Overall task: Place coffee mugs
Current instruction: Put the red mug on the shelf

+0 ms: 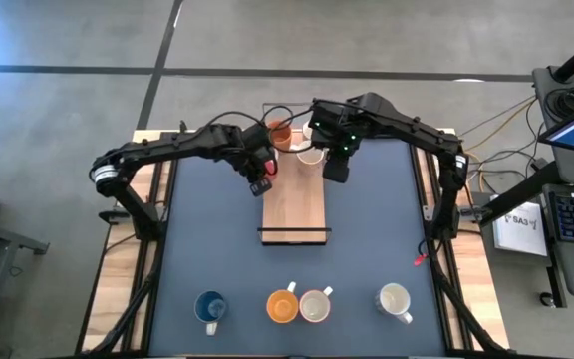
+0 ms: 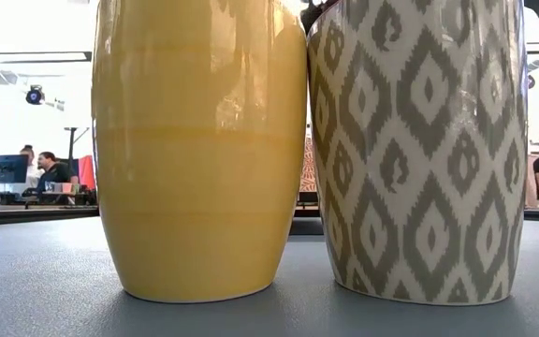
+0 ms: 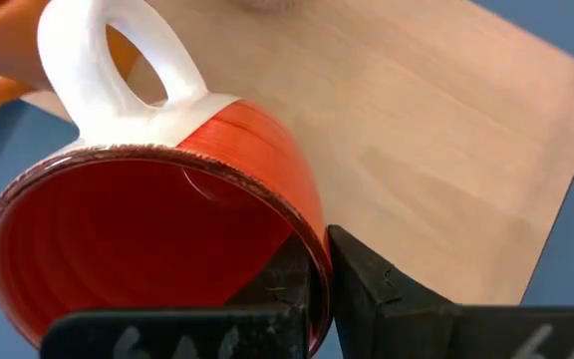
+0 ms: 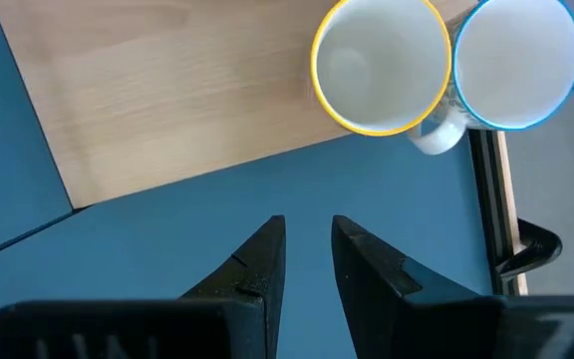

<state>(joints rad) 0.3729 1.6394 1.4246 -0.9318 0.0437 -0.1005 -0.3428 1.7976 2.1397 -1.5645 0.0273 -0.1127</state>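
Observation:
My left gripper (image 1: 263, 179) hangs over the left side of the wooden board (image 1: 294, 204), shut on a red mug (image 3: 157, 229) with a white handle (image 3: 118, 70). My right gripper (image 4: 307, 249) stands open over the blue table mat by the board's right edge, with nothing between its fingers. At the board's far end stand an orange mug (image 1: 281, 133) and a white mug (image 1: 311, 154). The right wrist view shows a yellow-rimmed mug (image 4: 382, 65) and a blue-rimmed mug (image 4: 516, 60) side by side, upright on their bases. My left gripper holds the red mug by its rim (image 3: 312, 244), about a quarter turn round from the handle. One finger is inside the mug and the other finger (image 3: 377, 284) is outside its wall. The mug is lifted clear above the board and tilted, its mouth toward the wrist camera.
Along the table's near edge stand a blue mug (image 1: 210, 307), an orange mug (image 1: 282, 305) and two white mugs (image 1: 316, 305) (image 1: 395, 300). The low view is filled by a yellow mug (image 2: 199, 150) and a patterned one (image 2: 415, 150). People sit in the room behind.

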